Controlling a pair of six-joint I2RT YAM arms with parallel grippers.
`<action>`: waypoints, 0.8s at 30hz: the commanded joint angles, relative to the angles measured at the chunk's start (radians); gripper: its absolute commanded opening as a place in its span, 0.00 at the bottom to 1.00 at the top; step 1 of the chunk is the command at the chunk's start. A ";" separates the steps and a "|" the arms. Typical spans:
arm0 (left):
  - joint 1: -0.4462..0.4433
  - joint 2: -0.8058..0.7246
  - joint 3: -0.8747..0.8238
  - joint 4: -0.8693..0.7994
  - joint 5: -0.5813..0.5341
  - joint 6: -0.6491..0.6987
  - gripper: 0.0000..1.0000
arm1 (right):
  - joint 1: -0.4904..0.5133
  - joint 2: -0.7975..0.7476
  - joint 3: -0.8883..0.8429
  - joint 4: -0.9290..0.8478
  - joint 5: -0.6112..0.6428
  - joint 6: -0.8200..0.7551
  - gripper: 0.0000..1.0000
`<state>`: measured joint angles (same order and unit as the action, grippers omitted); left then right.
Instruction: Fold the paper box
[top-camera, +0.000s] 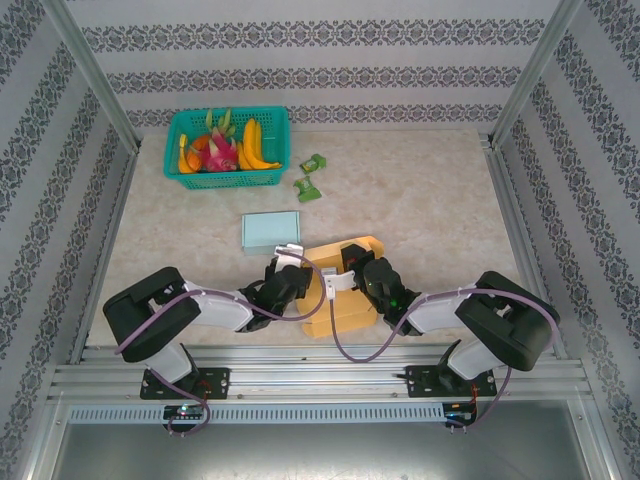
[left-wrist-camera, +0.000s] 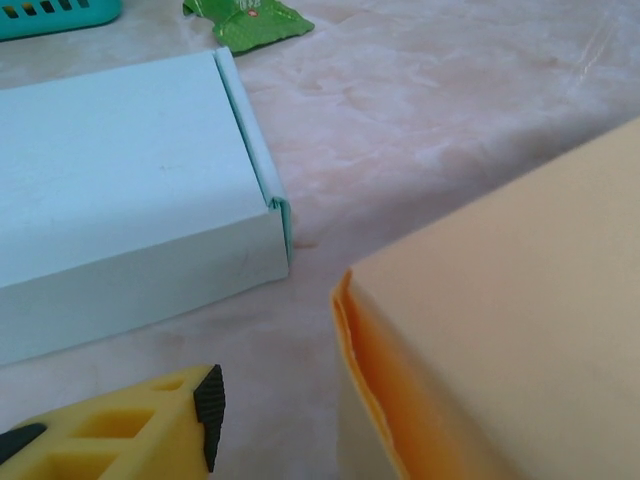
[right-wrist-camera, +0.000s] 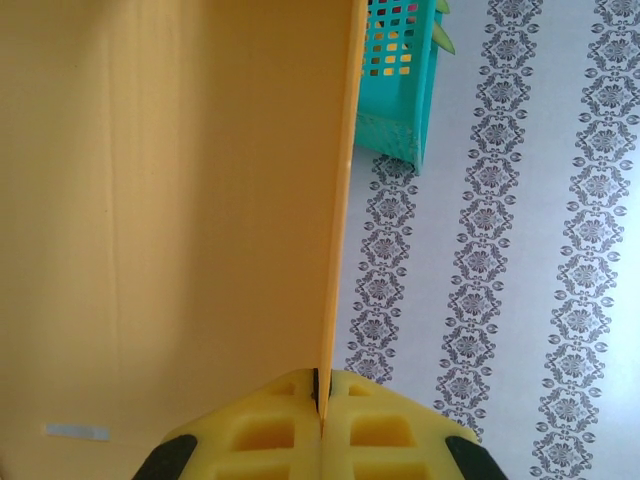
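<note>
From above, the paper box (top-camera: 350, 300) is smooth orange-yellow card with one flap raised, and it sits between the left hand (top-camera: 292, 272) and the right hand (top-camera: 348, 272). Just beyond the hands lies a flat pale blue box (top-camera: 270, 232). Farther off, well apart from them, are two crinkled green packets (top-camera: 308, 187) and a teal lattice basket (top-camera: 228, 150) of fruit. The desk (top-camera: 430, 200) is glossy beige with marbled veining. Striped wallpaper (top-camera: 320, 60) with a grey damask pattern and aluminium frame rails (top-camera: 320, 375) close it in.

At the left wrist, one yellow honeycombed finger (left-wrist-camera: 130, 435) with a black pad stands low. Its partner is out of frame, but this hand stands part open. Ahead of the finger lies the matte pale blue box, its folded seam showing. Beside the finger, with bare desk between, rises the paper box's doubled card corner.

At the right wrist, the right hand's yellow fingers are pressed together on the thin edge of an upright panel of the paper box, which stretches away from the hand. Past the panel are the basket's corner and the wallpaper.
</note>
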<state>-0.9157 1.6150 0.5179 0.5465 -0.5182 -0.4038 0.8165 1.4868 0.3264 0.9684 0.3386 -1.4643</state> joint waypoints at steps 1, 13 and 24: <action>-0.021 0.018 0.002 -0.082 -0.106 0.003 0.53 | 0.012 -0.014 -0.015 -0.022 -0.006 0.025 0.00; -0.032 0.041 0.028 -0.362 -0.394 -0.173 0.31 | 0.006 -0.003 -0.007 -0.027 0.020 0.032 0.00; -0.032 0.094 0.134 -0.589 -0.489 -0.330 0.34 | 0.009 -0.014 0.000 -0.035 0.032 0.078 0.00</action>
<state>-0.9699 1.6779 0.6682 0.1841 -0.8635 -0.6666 0.8360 1.4826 0.3389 0.9771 0.2947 -1.4197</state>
